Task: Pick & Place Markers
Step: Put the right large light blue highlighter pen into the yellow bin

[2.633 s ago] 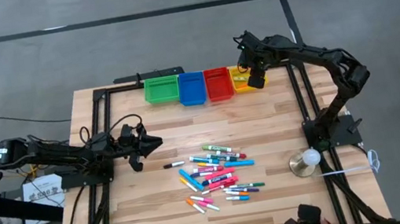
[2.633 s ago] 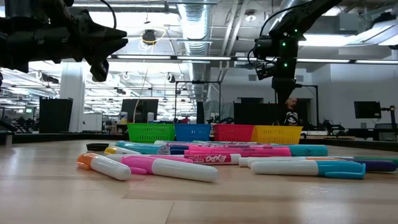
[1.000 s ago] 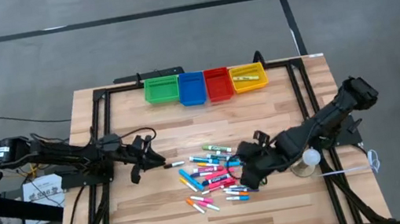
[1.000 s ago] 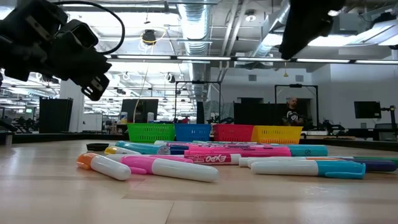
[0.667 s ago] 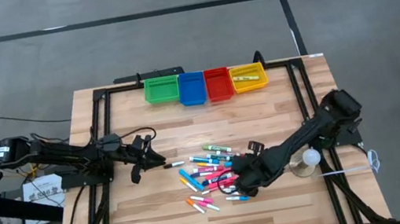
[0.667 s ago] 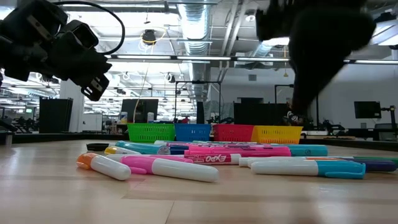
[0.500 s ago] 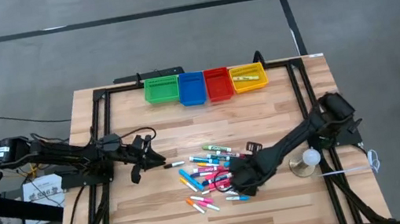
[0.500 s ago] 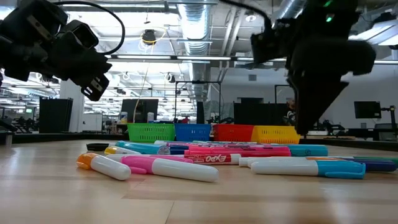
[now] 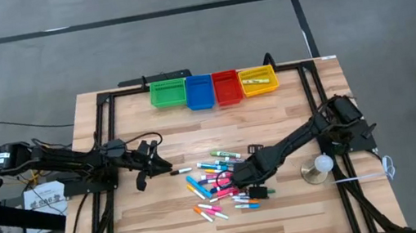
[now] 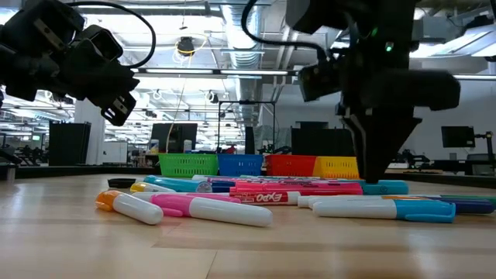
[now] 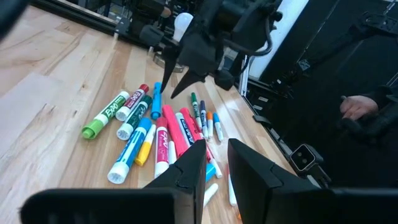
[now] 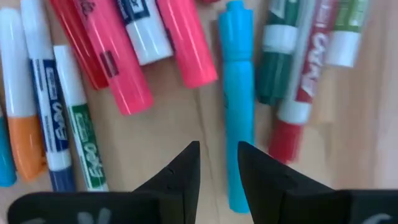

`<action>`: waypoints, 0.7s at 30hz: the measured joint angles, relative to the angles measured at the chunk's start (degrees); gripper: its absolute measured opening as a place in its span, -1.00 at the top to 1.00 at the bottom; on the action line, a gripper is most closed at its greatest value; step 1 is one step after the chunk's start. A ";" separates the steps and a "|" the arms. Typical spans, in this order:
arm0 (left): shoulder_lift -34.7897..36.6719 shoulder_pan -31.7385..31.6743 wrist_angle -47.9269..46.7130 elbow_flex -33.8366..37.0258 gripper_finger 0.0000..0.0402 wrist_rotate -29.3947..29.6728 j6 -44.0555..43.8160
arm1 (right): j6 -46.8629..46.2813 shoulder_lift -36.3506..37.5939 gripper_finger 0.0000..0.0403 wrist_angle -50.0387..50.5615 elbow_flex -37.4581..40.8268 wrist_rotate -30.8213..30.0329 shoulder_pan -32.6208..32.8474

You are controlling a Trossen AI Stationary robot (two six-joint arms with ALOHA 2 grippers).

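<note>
The markers [image 9: 222, 182] lie in a loose pile on the middle of the wooden table, flat on their sides; they show also in the low view [image 10: 256, 198] and the left wrist view [image 11: 168, 134]. My right gripper [image 9: 243, 182] points down just over the right side of the pile, open by a narrow gap [image 12: 217, 168], with a cyan marker partly in view between its fingertips. I cannot see it touching any marker. My left gripper [image 9: 155, 159] waits left of the pile, above the table, narrowly open [image 11: 216, 168] and holding nothing.
Green [image 9: 167, 93], blue [image 9: 199, 91], red [image 9: 226, 87] and yellow [image 9: 258, 81] bins stand in a row at the far edge. A black marker [image 9: 180, 171] lies apart, near my left gripper. A round brass thing with a white ball [image 9: 319, 168] sits at the right. A person's hand [image 11: 354, 109] shows beyond the table.
My right gripper has come down and toward the table's near side, from the yellow bin to just over the right side of the pile, and it has rolled about its own axis on the way. The markers have stayed where they were.
</note>
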State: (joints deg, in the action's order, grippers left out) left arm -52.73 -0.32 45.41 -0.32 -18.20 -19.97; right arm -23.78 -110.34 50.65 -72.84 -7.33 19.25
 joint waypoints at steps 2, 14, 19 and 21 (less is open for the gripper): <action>0.00 0.00 -0.02 0.00 0.67 0.00 0.00 | 0.32 -0.54 0.52 0.09 0.00 0.04 -0.53; 0.00 0.01 -0.04 -0.02 0.67 0.00 -1.25 | 2.83 -0.59 0.52 -0.67 0.00 2.40 -1.78; 0.00 0.00 -0.04 -0.02 0.67 -0.01 -1.70 | 2.61 0.00 0.52 1.55 -1.17 3.26 -1.60; 0.00 0.02 -0.04 -0.02 0.67 0.00 -1.70 | 3.31 0.00 0.52 1.85 -1.74 3.01 -1.64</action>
State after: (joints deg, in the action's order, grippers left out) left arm -52.73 -0.30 45.36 -0.34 -18.20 -21.67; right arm -20.47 -110.34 52.50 -74.58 -4.32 17.61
